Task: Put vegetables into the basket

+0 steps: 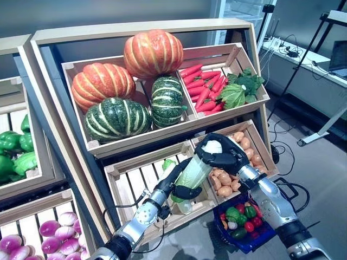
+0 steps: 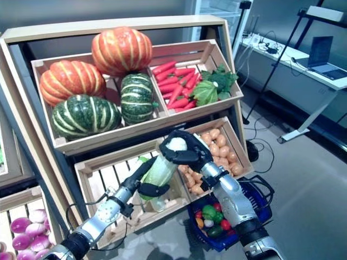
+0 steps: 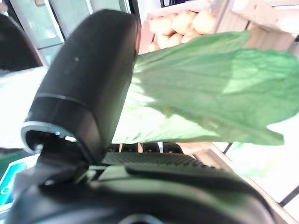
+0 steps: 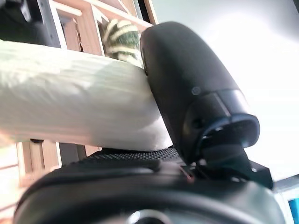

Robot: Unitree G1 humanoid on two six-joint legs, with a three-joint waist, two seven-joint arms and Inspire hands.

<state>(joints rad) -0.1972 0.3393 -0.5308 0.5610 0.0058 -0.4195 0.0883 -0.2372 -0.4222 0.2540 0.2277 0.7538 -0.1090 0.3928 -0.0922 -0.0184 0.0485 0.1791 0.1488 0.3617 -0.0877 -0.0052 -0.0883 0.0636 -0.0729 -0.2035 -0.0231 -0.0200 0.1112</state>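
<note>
While both hands meet in front of the lower shelf crates, a pale green napa cabbage [image 1: 196, 172] hangs between them, tilted, its white stem end up and its leafy end down. The right hand [image 1: 221, 154] is clenched around the stem end, thumb and fingers wrapped over the top of it, as its own wrist view confirms with the thumb pressed against the white ribbed stalk [image 4: 70, 93]. The left hand [image 1: 181, 184] is open lower down on the cabbage, its fingers spread round the leafy part, and the left wrist view shows the thumb [image 3: 88, 84] lying against the green leaf [image 3: 205, 88]. Just below and beside the right forearm sits the blue basket [image 1: 255, 238], already holding peppers and other small red and green vegetables [image 1: 241, 216]. Behind the right hand is a crate of potatoes [image 1: 244, 149]; behind the left hand is a slatted wooden crate [image 1: 135, 184] with one more green vegetable showing by the wrist. Above both hands, the upper shelf carries orange and green pumpkins [image 1: 130, 81], red carrots [image 1: 203, 86] and leafy greens [image 1: 241, 86]. Well off past the left arm, another stand holds green peppers [image 1: 13, 149] and purple onions [image 1: 38, 235].
</note>
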